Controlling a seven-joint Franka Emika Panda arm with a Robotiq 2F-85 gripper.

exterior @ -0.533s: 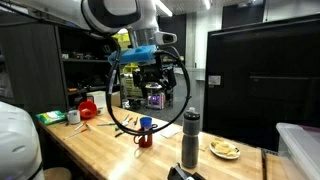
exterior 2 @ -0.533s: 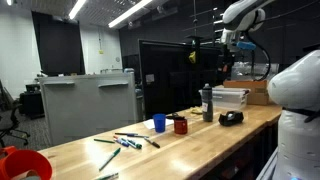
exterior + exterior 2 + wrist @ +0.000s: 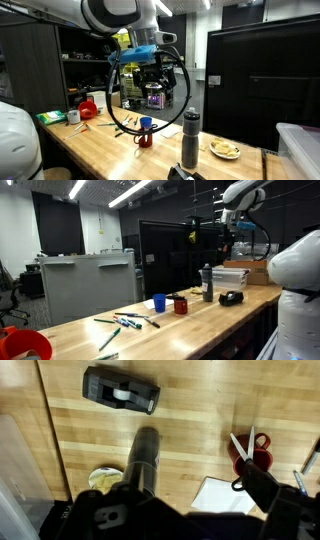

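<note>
My gripper [image 3: 155, 82] hangs high above the wooden table [image 3: 110, 150], open, with nothing between its fingers; it also shows near the top of an exterior view as the gripper [image 3: 226, 232]. In the wrist view the gripper [image 3: 198, 495] looks straight down, with one dark finger [image 3: 266, 488] at the right. Directly below stands a tall dark bottle [image 3: 145, 458], seen in both exterior views [image 3: 190, 125] [image 3: 207, 283]. A black tape dispenser [image 3: 120, 390] lies in front of it. A red cup [image 3: 256, 458] holds scissors, and a white sheet of paper [image 3: 222, 495] lies beside it.
A plate of food [image 3: 225, 150] and a clear plastic bin [image 3: 300, 145] sit near the bottle. A blue cup [image 3: 159, 303] stands by the red cup [image 3: 181, 305]. Markers [image 3: 125, 320] lie scattered on the wood. A black cable loop [image 3: 118, 100] hangs from the arm.
</note>
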